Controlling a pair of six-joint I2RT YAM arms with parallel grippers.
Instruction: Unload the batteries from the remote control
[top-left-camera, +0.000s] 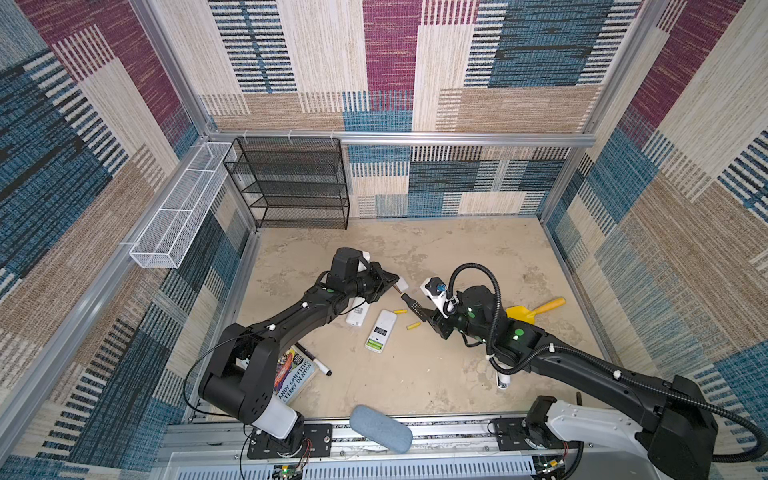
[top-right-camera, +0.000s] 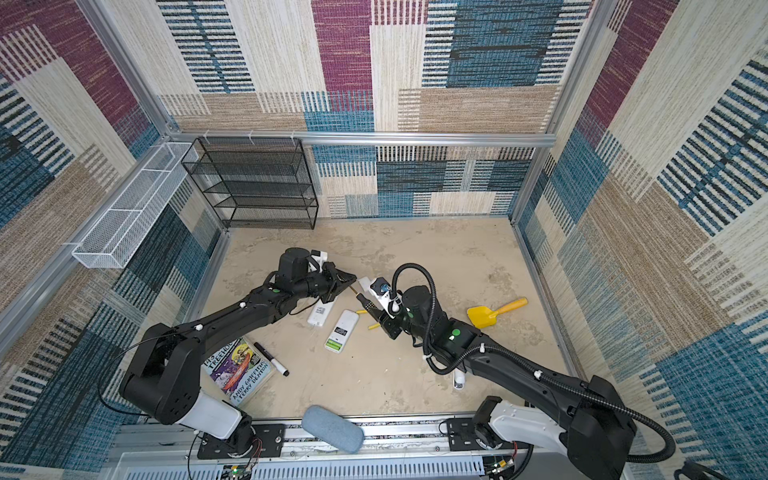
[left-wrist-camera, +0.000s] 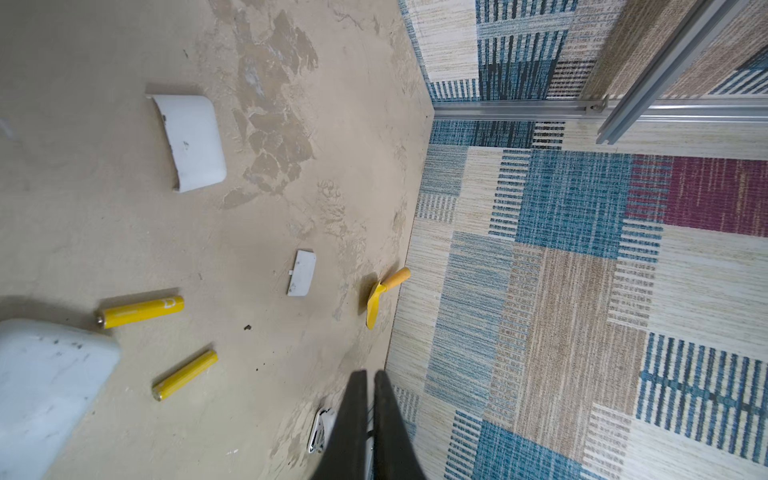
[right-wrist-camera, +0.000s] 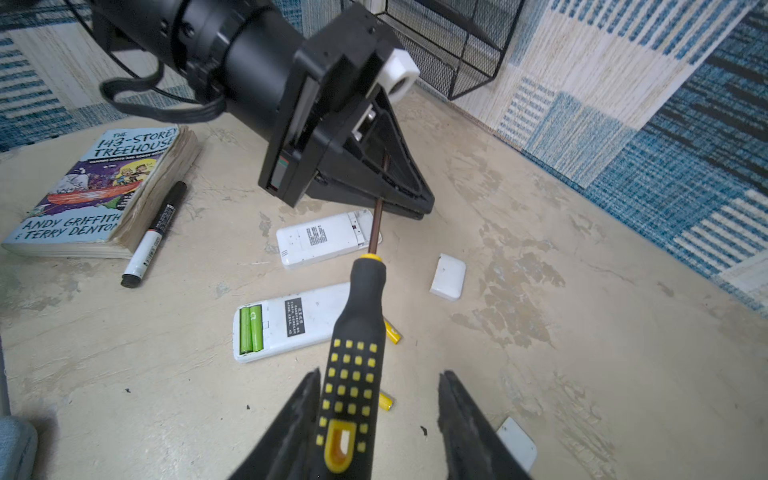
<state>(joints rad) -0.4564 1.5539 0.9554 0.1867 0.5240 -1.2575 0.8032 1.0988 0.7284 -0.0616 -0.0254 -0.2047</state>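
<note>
Pinching screwdriver (right-wrist-camera: 353, 353): left pincer (left-wrist-camera: 370, 374) | right pincer (right-wrist-camera: 380, 374) spread | batteries (left-wrist-camera: 141, 311) beside remote (right-wrist-camera: 274, 328)

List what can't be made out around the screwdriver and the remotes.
- Screwdriver tip: lost between the left gripper's shut fingers, right wrist view and both top views.
- Far remote: one end under the left arm in both top views.
- Two loose batteries: mostly behind the screwdriver handle, right wrist view.
- White object: under the right arm in both top views; unidentifiable.
- Near remote label: print too small everywhere.
</note>
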